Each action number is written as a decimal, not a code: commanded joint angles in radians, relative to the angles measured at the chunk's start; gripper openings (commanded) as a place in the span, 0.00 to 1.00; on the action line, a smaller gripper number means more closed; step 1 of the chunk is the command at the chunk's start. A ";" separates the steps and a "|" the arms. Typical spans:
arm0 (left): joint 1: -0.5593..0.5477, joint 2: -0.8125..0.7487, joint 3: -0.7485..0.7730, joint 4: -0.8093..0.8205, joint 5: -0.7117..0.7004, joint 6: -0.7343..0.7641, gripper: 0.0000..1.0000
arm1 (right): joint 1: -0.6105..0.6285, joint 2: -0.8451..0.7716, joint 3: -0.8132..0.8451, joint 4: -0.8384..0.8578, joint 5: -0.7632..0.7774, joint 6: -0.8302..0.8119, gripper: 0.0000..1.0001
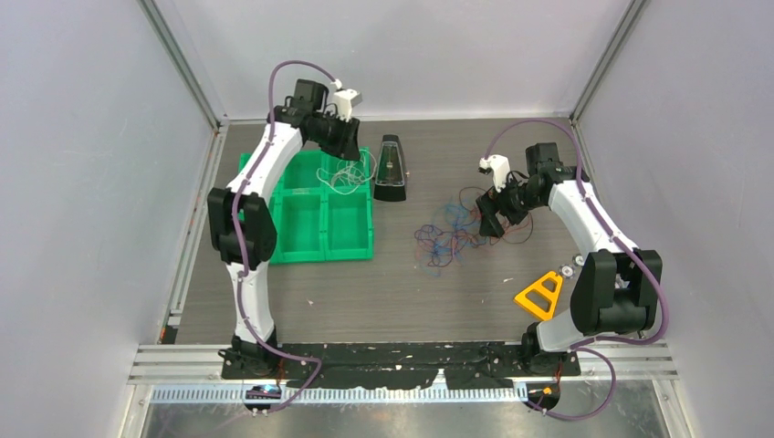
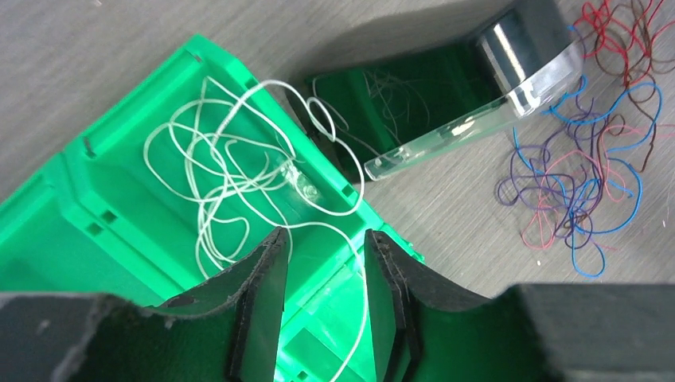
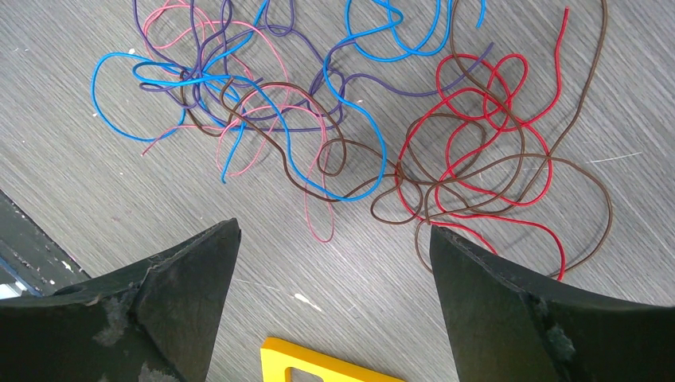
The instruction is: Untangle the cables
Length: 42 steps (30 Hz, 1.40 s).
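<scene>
— Cables (image 1: 449,235), coloured, where?
— Tangled on the table (image 1: 402,301), centre-right. The right wrist view shows the right gripper (image 3: 333,231) above them, jaws wide apart.
— And the left?
— Its wrist view shows it: the left gripper (image 2: 326,239) has its jaws parted, with a white wire (image 2: 231,175) from the green bin (image 2: 111,151) running between them.

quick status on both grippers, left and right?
Left gripper: open; the white cable runs through the gap, not clamped.
Right gripper: wide open above the coloured cables, holding nothing.
</scene>
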 commanded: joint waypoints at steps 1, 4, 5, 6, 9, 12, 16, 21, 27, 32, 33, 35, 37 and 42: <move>-0.005 -0.018 -0.060 0.030 0.038 -0.011 0.41 | -0.003 -0.003 0.043 0.000 -0.016 0.013 0.95; -0.008 -0.049 -0.103 0.033 0.028 -0.007 0.41 | -0.002 -0.003 0.040 0.000 -0.024 0.016 0.95; -0.007 -0.060 -0.121 0.032 0.026 -0.005 0.41 | -0.002 -0.003 0.039 0.000 -0.026 0.017 0.95; -0.006 -0.077 -0.139 0.032 0.026 -0.003 0.40 | -0.003 -0.002 0.039 0.000 -0.029 0.020 0.95; 0.014 -0.156 -0.239 0.077 0.048 -0.025 0.39 | -0.002 -0.003 0.038 0.000 -0.031 0.025 0.95; 0.046 -0.260 -0.326 0.083 0.047 -0.043 0.42 | -0.003 -0.013 0.033 0.000 -0.029 0.028 0.95; 0.103 -0.479 -0.581 0.252 0.015 -0.129 0.54 | -0.002 -0.027 0.022 0.004 -0.036 0.035 0.95; 0.135 -0.562 -0.705 0.316 -0.126 -0.232 0.58 | -0.002 -0.023 0.013 0.008 -0.044 0.050 0.95; 0.177 -0.482 -0.703 0.328 -0.145 -0.449 0.55 | -0.002 -0.020 0.018 0.009 -0.043 0.058 0.95; 0.178 -0.423 -0.683 0.378 -0.129 -0.565 0.55 | -0.003 -0.022 0.012 0.008 -0.036 0.063 0.95; 0.177 -0.409 -0.678 0.378 -0.138 -0.577 0.55 | -0.003 -0.023 0.012 0.007 -0.034 0.063 0.95; 0.178 -0.380 -0.674 0.379 -0.156 -0.601 0.54 | -0.002 -0.026 0.013 0.004 -0.027 0.063 0.95; 0.178 -0.349 -0.666 0.387 -0.136 -0.623 0.52 | -0.003 -0.028 0.015 -0.001 -0.019 0.059 0.95; 0.175 -0.293 -0.636 0.438 -0.078 -0.640 0.26 | -0.003 -0.025 0.023 -0.018 -0.007 0.052 0.95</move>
